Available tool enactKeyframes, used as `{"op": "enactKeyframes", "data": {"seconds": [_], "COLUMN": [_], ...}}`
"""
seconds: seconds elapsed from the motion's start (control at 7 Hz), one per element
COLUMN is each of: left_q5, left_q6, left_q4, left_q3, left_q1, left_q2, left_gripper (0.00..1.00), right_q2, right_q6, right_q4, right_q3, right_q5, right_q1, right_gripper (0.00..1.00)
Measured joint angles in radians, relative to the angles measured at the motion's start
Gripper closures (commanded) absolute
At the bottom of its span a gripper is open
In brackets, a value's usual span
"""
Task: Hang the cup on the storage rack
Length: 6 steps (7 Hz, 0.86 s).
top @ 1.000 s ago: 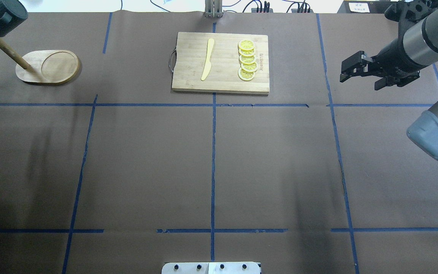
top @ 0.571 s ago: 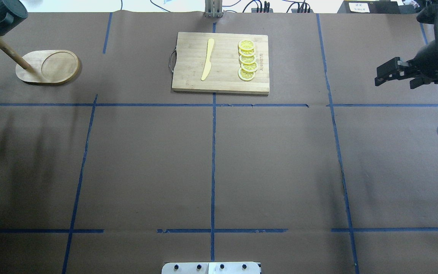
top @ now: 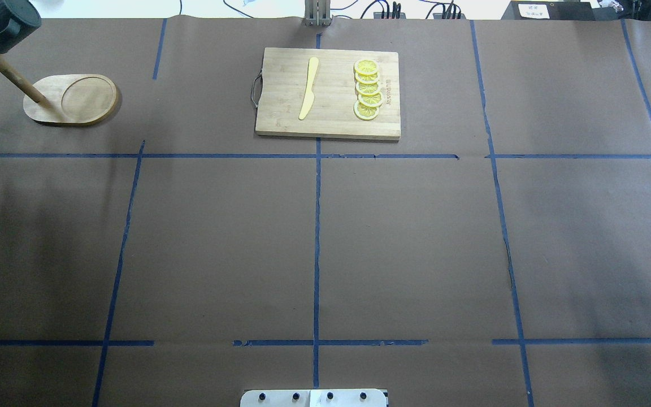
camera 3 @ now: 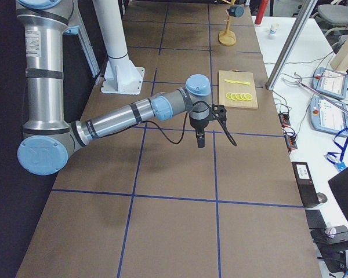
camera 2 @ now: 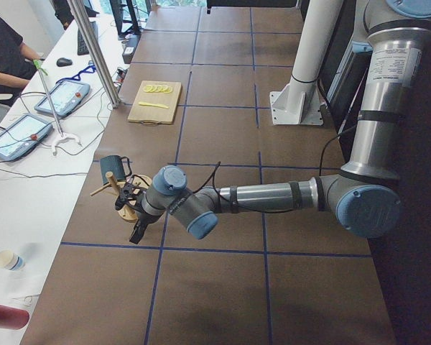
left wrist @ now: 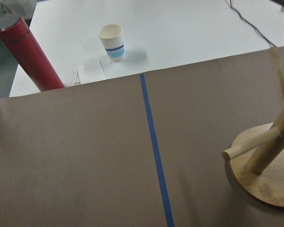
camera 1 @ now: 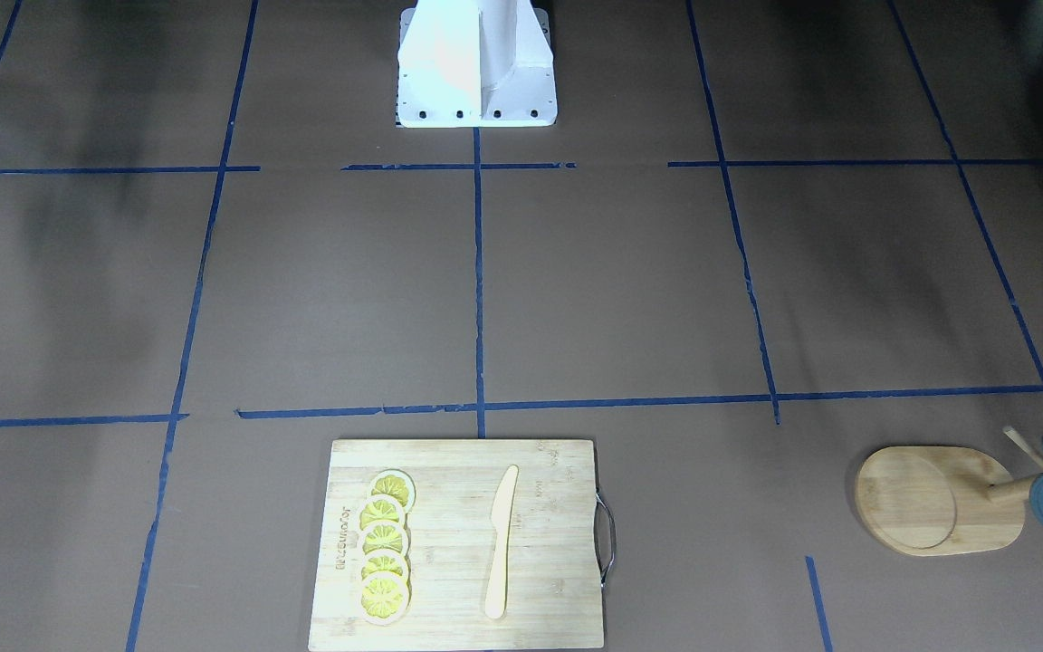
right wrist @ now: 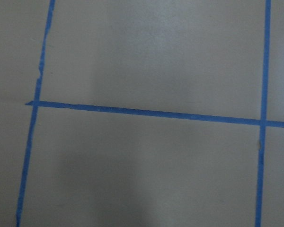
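The left gripper (camera 2: 134, 223) hangs just beside the light bamboo mug stand with oval base (top: 71, 99), and its jaws are open. The right gripper (camera 3: 200, 139), which points down over bare brown table paper (top: 416, 237) well apart from the stand, is also open. The small dark blue-grey mug (top: 1, 22) hangs high on the stand, up at its thin pegs and above the base. A rectangular bamboo cutting board (top: 280, 113) with lemon slices (top: 368, 90) and a yellow knife (top: 309, 87) lies at the table's far middle.

Brown paper-covered table (top: 416, 237) with blue tape grid (top: 317, 254)
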Motion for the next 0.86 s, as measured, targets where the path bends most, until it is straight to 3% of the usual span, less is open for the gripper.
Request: {"op": "enactKeyframes", "data": {"seconds": [0.57, 0.86], "left_q5": [-0.152, -0.231], "left_q6": [0.391, 0.422], "left_q4": [0.838, 0.988], "left_q3": [-0.426, -0.501], "left_q1": [-0.113, -0.144], "left_q2": [0.122, 0.217], "left_gripper": [0.00, 0.00], "right_q2": [-0.072, -0.095], "right_q6": [-0.218, -0.285], "right_q4": [0.000, 0.000], "right_q3": [-0.099, -0.131], "right_q5": [0.033, 0.071], "right_q1": [0.105, 0.140], "right_gripper": [0.00, 0.00]}}
